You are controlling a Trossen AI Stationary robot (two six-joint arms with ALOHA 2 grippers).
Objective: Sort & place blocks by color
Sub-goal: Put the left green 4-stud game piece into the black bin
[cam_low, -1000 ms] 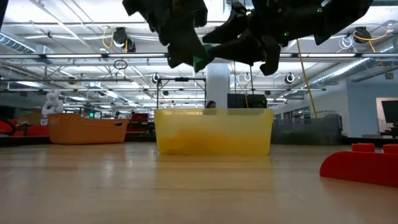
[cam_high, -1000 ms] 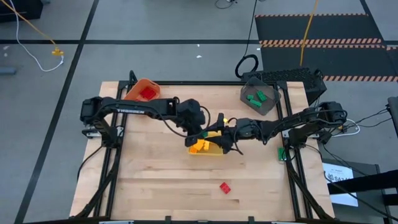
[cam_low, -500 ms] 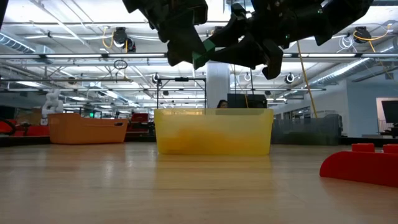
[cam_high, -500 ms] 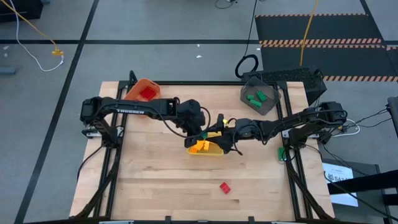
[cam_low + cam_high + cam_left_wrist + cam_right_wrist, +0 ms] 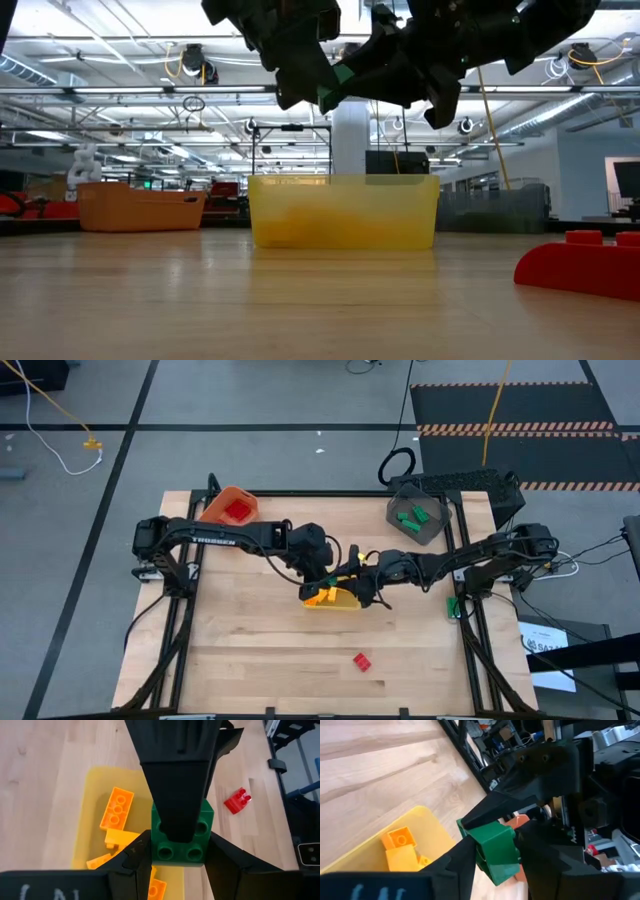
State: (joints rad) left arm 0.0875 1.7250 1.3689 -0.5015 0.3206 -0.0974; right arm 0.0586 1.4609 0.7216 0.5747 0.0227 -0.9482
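A green studded block (image 5: 181,842) hangs in the air above the yellow bin (image 5: 332,596), which holds several orange-yellow blocks (image 5: 116,809). My left gripper (image 5: 180,854) and my right gripper (image 5: 495,856) meet tip to tip over this bin, and both are shut on the green block (image 5: 492,847). In the low view the block (image 5: 335,88) shows between the two dark grippers, well above the bin's rim. A single red block (image 5: 361,660) lies flat on the table near the near edge. My left gripper pinches the green block by two opposite side walls (image 5: 159,851), between its two fingers. The block is lifted clear above the yellow bin, studs facing the wrist camera. My right gripper's finger (image 5: 175,795) lies over the block's far half. My right gripper pinches the same green block between its two fingers, on the sides of the block's end (image 5: 506,862) that faces it. It comes level from the table's right. The block is tilted and clear of everything below; my left gripper's fingers (image 5: 520,795) hold its other end.
The orange bin (image 5: 232,507) with red blocks stands at the far left corner. The dark grey bin (image 5: 418,518) with green blocks stands at the far right. Bare wood lies between the yellow bin and the table's near edge, apart from the red block (image 5: 585,265).
Both grippers have stayed together over the yellow bin with the green block between them. In the low view, the block and the fingers around it have barely moved.
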